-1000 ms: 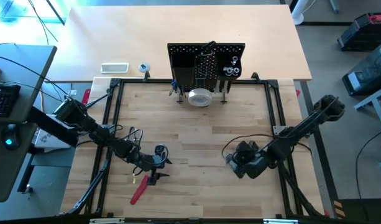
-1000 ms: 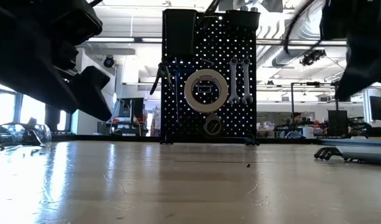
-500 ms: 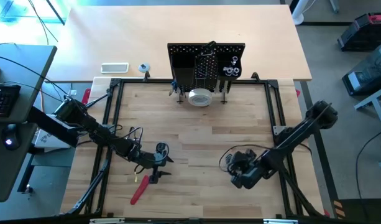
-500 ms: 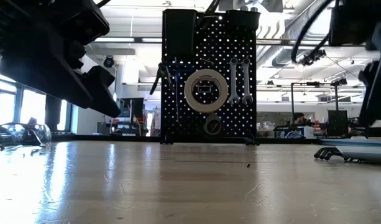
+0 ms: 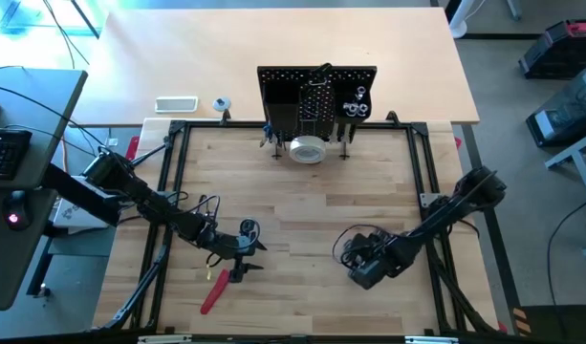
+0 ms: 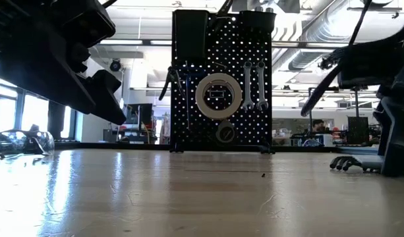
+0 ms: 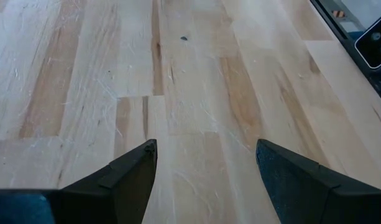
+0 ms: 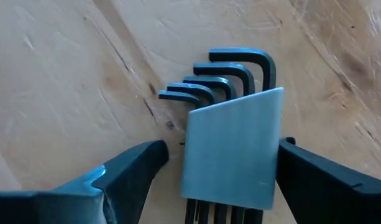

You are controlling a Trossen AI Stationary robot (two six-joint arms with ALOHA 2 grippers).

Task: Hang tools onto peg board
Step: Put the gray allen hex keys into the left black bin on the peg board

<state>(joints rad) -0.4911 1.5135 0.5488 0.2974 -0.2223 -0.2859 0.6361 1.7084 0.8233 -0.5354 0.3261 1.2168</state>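
Your right tool point(image 8: 218, 171) has dropped to the bench point(image 5: 302, 210) near right and now sits wide around the hex keys point(image 8: 230, 149), not gripping yet. Left tool point(image 7: 206, 168) wide, empty, by the red tool point(image 5: 213, 290). Board point(image 5: 316, 91) stands far centre.

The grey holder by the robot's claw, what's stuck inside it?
Black L-shaped hex keys sit in the grey holder, bent ends poking out in a row on the wooden table. The holder covers their middles. The open right gripper straddles it.
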